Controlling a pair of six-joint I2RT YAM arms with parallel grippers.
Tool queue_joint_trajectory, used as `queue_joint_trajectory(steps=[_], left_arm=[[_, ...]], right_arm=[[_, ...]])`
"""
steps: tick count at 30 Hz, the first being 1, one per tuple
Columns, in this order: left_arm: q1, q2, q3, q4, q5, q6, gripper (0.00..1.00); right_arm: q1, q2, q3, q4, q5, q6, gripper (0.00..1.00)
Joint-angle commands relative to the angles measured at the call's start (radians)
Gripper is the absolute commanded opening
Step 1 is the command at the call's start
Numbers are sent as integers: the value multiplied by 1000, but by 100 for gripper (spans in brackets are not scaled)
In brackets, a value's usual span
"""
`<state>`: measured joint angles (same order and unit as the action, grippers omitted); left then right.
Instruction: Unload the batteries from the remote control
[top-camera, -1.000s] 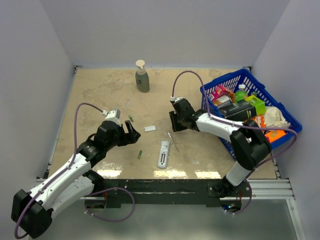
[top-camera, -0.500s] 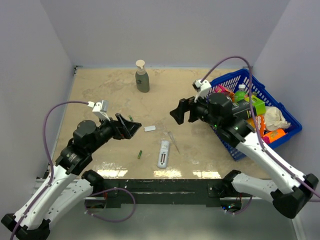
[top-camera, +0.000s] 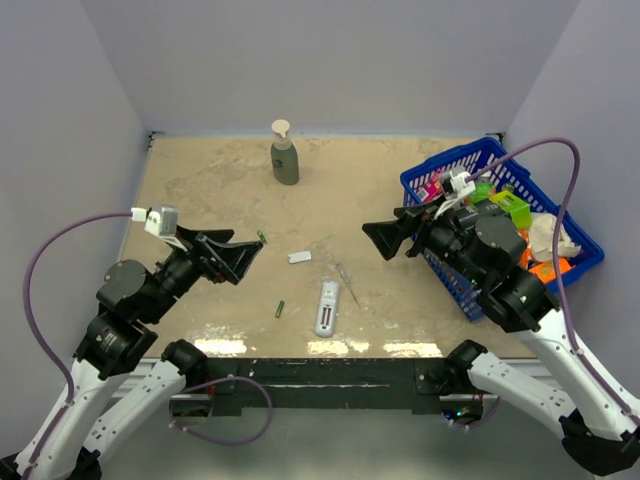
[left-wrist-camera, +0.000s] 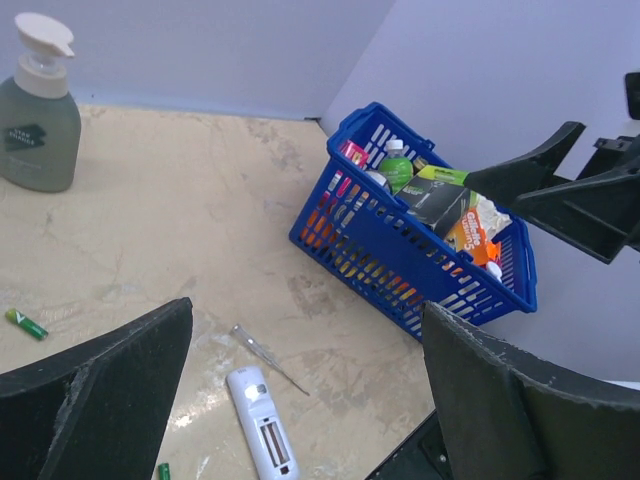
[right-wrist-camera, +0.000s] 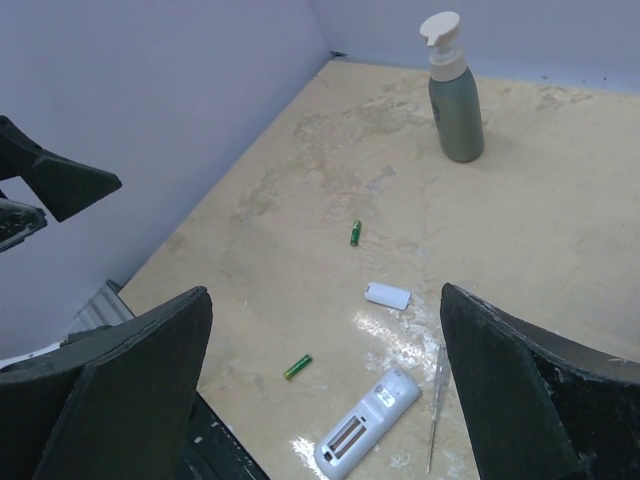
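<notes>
Left wrist view: soap bottle (left-wrist-camera: 38, 125) label unreadable; left claw (left-wrist-camera: 308, 330) and right claw (right-wrist-camera: 325, 300) both wide, holding nothing.

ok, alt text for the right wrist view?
Remote control on the table, battery recess open, two green batteries and a white cover loose beside it. The open right pincer frames the view; a soap bottle stands behind.

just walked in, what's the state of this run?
Nothing is being handled right now. The left end effector and right end effector hang open above the table, both empty. The remote control lies near the front edge, recess uncovered, no green showing in it. One battery lies loose just left of it, the other battery farther back. The white cover lies apart.
</notes>
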<state>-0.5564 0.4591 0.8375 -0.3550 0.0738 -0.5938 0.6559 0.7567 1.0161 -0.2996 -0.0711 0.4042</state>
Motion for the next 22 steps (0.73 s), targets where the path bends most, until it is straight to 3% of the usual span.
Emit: queue_joint_trajectory(steps=[1, 22], left_arm=[[3, -40, 41, 44, -2, 41, 100], [3, -11, 117, 64, 37, 55, 100]], right_arm=[[2, -2, -1, 25, -10, 22, 99], [1, -39, 2, 28, 16, 38, 99]])
